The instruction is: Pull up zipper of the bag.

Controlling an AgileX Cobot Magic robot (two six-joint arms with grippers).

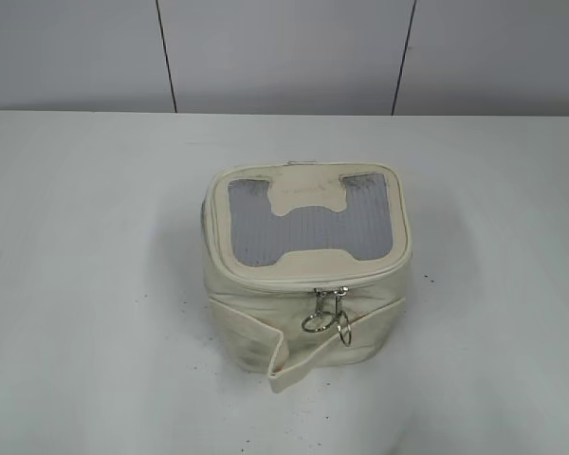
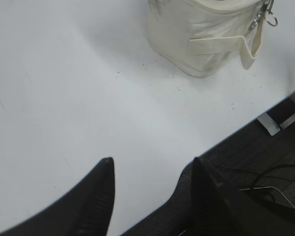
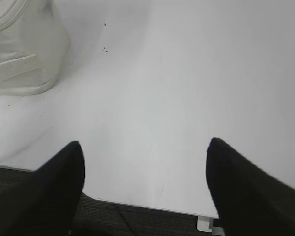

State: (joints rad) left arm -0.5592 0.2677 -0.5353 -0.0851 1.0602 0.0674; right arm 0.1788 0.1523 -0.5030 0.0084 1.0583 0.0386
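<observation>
The cream-white boxy bag [image 1: 308, 313] stands in the middle of the white table [image 1: 85, 284], its grey mesh window with the H-shaped patch facing up. The zipper [image 1: 266, 281] runs round the top rim. Its two silver ring pulls [image 1: 327, 314] hang together at the front face. The loose strap band [image 1: 280, 360] sticks out at the front. The bag also shows in the left wrist view [image 2: 206, 34] with the pulls [image 2: 265, 14], and in the right wrist view [image 3: 22, 54]. My left gripper [image 2: 152, 164] is open and empty near the table's front edge. My right gripper [image 3: 145, 147] is open and empty there too. Neither arm shows in the exterior view.
The table's front edge [image 2: 246, 125] drops to dark floor with cables [image 2: 270, 177]. A grey panelled wall [image 1: 284, 52] stands behind the table. Small dark specks [image 2: 177, 88] lie on the table near the bag.
</observation>
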